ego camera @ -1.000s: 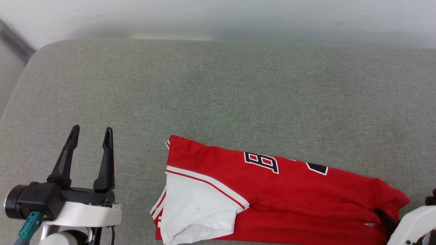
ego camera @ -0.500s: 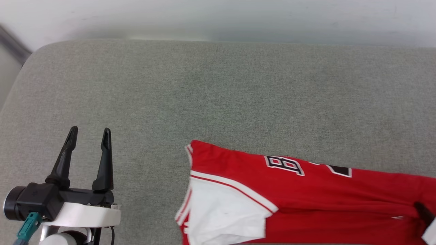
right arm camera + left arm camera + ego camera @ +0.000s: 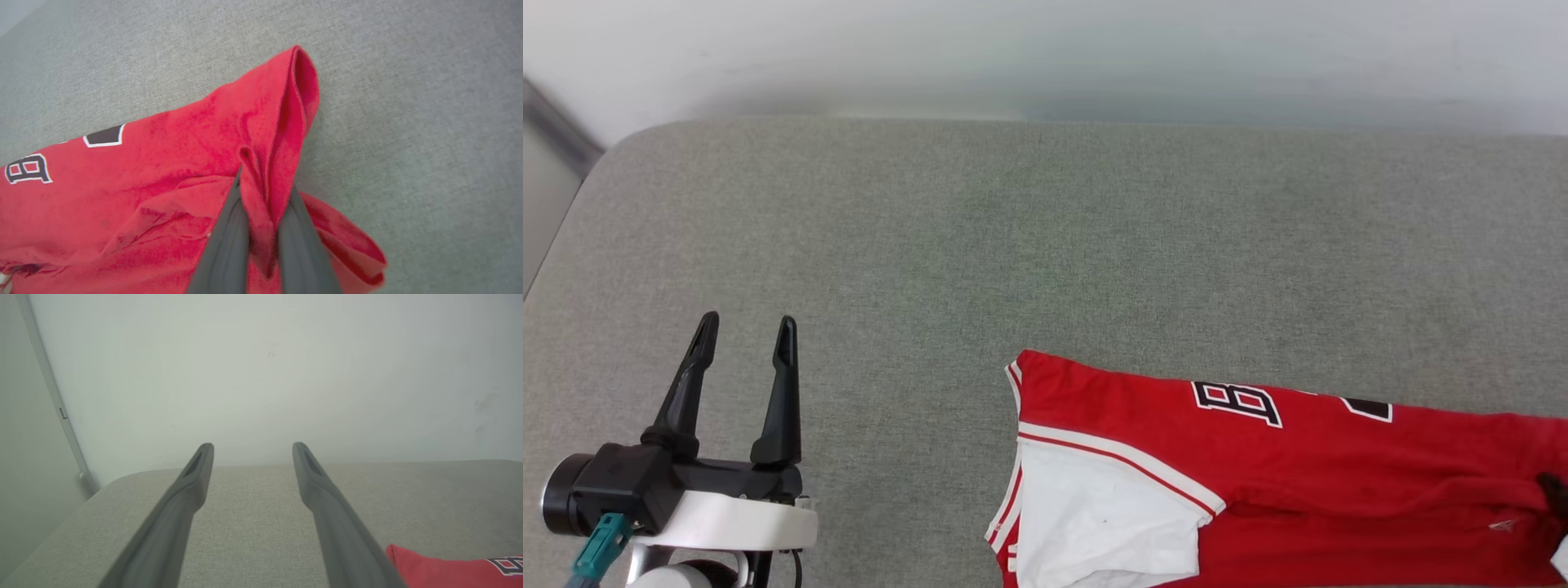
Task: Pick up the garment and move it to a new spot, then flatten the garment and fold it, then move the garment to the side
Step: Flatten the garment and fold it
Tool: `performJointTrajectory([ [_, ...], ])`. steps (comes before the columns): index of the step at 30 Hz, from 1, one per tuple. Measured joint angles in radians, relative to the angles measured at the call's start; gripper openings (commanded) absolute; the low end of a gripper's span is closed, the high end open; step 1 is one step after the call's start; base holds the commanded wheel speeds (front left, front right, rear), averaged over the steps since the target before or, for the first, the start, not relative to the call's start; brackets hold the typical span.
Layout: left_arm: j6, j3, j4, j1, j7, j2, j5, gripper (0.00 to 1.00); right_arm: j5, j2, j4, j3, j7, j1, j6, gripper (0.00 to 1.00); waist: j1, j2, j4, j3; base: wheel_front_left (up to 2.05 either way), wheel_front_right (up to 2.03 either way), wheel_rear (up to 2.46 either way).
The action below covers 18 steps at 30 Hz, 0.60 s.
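Note:
The garment is a red jersey with a white sleeve and a black-white number print. It lies folded long at the lower right of the head view and runs off the right edge. In the right wrist view my right gripper is shut on a raised fold of the garment near its hem end. One of its dark fingers shows at the head view's right edge. My left gripper stands open at the lower left, apart from the cloth. Seen from the left wrist, the left gripper holds nothing, with the garment's corner beside it.
Everything rests on a grey fabric cushion with a rounded left corner. A white wall stands right behind its far edge. A grey strip runs down the wall at the left.
The garment has slid to the right across the cushion, held by my right gripper. The head view has tipped slightly. My left gripper has stayed open in about the same place.

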State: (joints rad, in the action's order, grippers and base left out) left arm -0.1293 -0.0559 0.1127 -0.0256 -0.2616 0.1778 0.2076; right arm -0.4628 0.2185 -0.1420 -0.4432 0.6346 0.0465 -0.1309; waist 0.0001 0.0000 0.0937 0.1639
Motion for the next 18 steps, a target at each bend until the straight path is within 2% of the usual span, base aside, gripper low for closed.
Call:
performJointTrajectory([
  [9,0.000,0.005,0.001,0.023,0.000,-0.001,0.008,1.00,-0.028,-0.050,0.189,0.113,0.092,-0.097,0.000,0.00,-0.0001,0.0000,-0.003,-0.044,0.00,0.00,0.00],
  [18,0.000,0.017,0.003,0.037,0.000,-0.005,0.008,1.00,-0.105,-0.153,0.344,0.261,0.209,-0.115,0.000,0.00,0.0000,0.0000,-0.001,-0.059,0.00,0.00,0.00],
])
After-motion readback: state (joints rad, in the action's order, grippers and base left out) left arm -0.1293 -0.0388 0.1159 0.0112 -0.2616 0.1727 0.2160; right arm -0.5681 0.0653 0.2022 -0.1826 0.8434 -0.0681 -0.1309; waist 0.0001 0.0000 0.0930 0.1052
